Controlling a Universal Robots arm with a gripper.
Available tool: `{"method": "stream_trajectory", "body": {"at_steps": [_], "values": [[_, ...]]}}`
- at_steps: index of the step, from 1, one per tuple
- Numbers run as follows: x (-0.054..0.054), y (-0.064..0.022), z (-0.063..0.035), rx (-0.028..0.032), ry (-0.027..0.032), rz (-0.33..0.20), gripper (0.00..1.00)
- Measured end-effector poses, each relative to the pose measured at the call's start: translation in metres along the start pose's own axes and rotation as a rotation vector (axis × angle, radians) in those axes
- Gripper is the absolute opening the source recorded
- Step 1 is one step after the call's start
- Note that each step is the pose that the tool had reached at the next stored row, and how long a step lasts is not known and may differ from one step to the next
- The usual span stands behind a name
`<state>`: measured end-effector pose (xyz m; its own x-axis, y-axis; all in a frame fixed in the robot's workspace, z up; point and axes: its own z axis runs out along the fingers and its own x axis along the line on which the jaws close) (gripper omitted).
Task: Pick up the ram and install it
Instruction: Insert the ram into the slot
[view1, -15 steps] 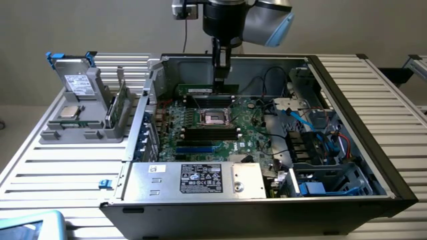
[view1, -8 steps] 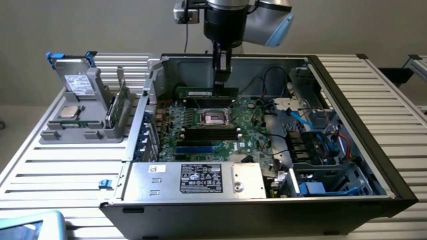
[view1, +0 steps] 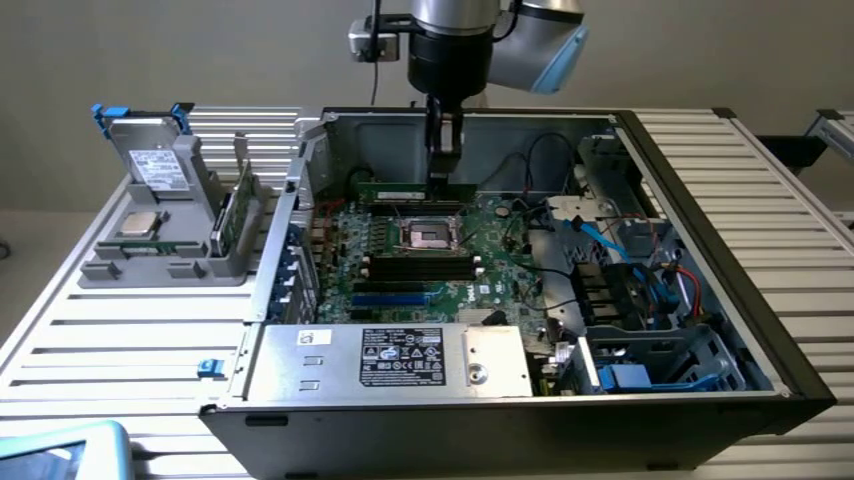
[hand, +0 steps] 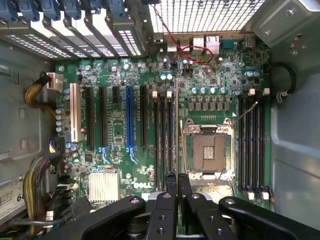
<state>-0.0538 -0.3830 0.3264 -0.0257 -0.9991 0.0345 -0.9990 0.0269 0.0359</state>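
Observation:
The ram (view1: 411, 190) is a long green stick standing on edge inside the open computer case, held up in the air on the camera's side of the processor socket (view1: 434, 235). My gripper (view1: 445, 178) reaches down from above and is shut on the ram near its end at the exterior view's right. In the wrist view the ram (hand: 176, 130) shows edge-on as a thin line running out from between my fingertips (hand: 170, 181). It is above the black memory slots (hand: 165, 135) beside the socket (hand: 208, 150). It is not seated in a slot.
The case walls (view1: 627, 150) close in around the arm. Cables (view1: 587, 235) and drive bays crowd the exterior view's right, and a power supply box (view1: 387, 355) sits at the front. A grey fixture (view1: 160, 255) holding a square silver processor chip (view1: 138, 222) stands outside the case. More black slots (hand: 252, 145) flank the socket.

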Motion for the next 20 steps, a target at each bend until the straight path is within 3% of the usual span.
{"method": "stream_trajectory", "body": {"at_steps": [9, 20], "values": [[0.005, -0.0016, 0.0108, 0.0002, -0.0031, 0.0, 0.13], [0.005, -0.0024, 0.0306, 0.001, -0.0032, 0.0, 0.13]]}}
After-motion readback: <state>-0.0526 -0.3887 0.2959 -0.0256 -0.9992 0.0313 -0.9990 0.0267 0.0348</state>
